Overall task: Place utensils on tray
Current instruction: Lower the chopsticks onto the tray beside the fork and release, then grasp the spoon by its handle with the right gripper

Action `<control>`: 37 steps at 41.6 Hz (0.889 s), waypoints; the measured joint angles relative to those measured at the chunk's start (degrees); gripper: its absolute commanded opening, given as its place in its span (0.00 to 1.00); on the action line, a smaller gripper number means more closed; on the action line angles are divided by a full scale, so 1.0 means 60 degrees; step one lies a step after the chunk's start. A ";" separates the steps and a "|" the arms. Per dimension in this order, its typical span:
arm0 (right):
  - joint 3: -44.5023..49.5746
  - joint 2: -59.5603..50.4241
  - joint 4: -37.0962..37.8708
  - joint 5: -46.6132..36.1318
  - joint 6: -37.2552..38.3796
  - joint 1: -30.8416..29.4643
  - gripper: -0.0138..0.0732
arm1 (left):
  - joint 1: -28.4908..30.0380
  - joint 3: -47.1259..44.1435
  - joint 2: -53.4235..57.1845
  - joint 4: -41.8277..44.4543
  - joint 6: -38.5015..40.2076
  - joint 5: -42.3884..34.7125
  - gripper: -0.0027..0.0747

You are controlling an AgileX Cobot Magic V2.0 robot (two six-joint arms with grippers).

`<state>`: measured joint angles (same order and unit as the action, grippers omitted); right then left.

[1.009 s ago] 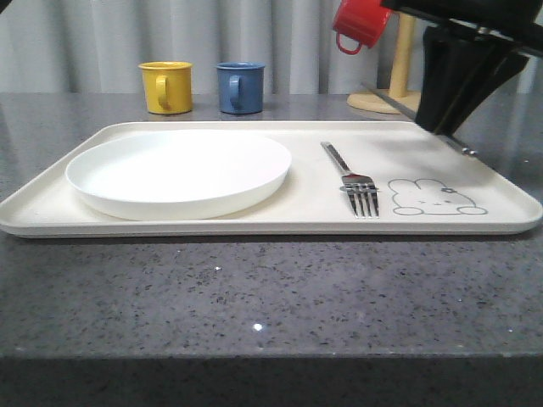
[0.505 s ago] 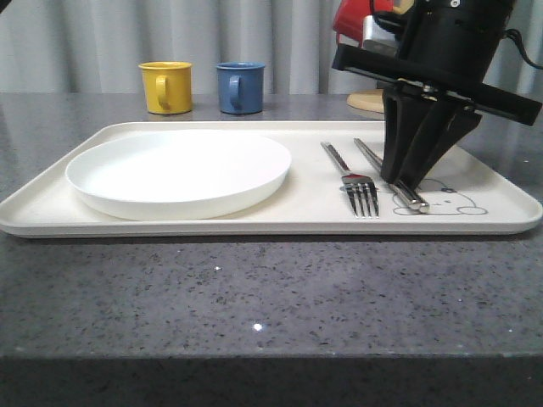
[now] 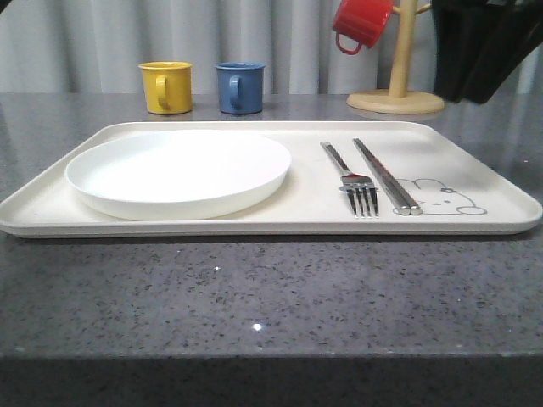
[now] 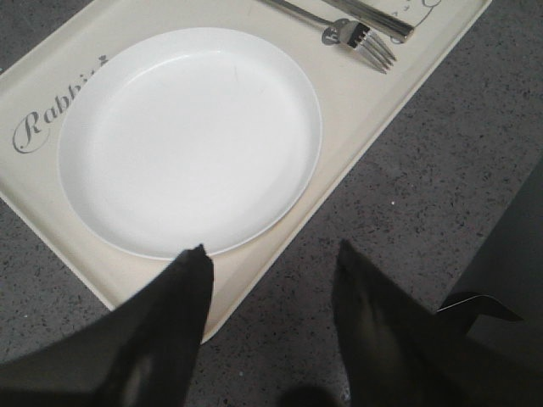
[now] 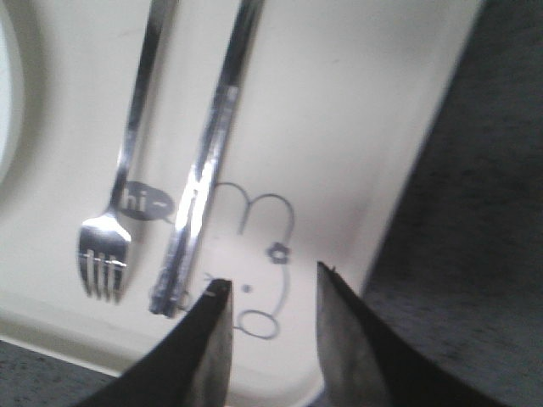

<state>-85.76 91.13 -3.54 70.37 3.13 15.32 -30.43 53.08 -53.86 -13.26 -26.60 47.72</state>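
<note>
The cream tray [image 3: 475, 161] holds a round white plate [image 3: 178, 170] on its left half. On its right half lie a silver fork [image 3: 352, 178] and, just to the right of it, a pair of metal chopsticks [image 3: 386, 174], their near ends touching the rabbit drawing. My right gripper [image 3: 467, 93] hangs high over the tray's back right. It is open and empty in the right wrist view [image 5: 270, 275], above the rabbit and beside the chopsticks [image 5: 204, 170] and fork [image 5: 127, 170]. My left gripper [image 4: 271, 250] is open and empty over the tray's rim [image 4: 356, 93] by the plate [image 4: 187, 136].
A yellow mug [image 3: 165, 86] and a blue mug [image 3: 240, 86] stand behind the tray. A red mug [image 3: 361, 24] hangs on a wooden stand [image 3: 399, 85] at the back right. Speckled grey counter [image 3: 254, 305] stretches in front of the tray.
My right gripper brought the chopsticks down beside the fork, let go of them and rose up and to the right. The chopsticks now lie on the tray.
</note>
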 measured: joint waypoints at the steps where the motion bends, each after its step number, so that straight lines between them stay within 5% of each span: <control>1: 0.0000 -0.0193 0.0227 -0.0005 -0.0006 0.0000 0.48 | 0.0000 0.0000 0.0000 0.0000 0.0000 0.0000 0.47; 8: 0.0000 -0.0939 0.1211 0.0116 -0.0077 -0.0572 0.48 | 0.0000 0.0000 0.0000 0.0000 0.0000 0.0000 0.47; 25: 0.0000 -0.0713 0.1373 0.0174 -0.0982 -0.3661 0.48 | 0.0000 0.0000 0.0000 0.0000 0.0000 0.0000 0.47; 37: 0.0000 0.0528 0.1373 0.0174 -0.1174 -0.4274 0.48 | 0.0000 0.0000 0.0000 0.0000 0.0000 0.0000 0.47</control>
<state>-85.76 94.30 4.69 71.41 -3.92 -10.33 -30.43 53.08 -53.86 -13.26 -26.60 47.72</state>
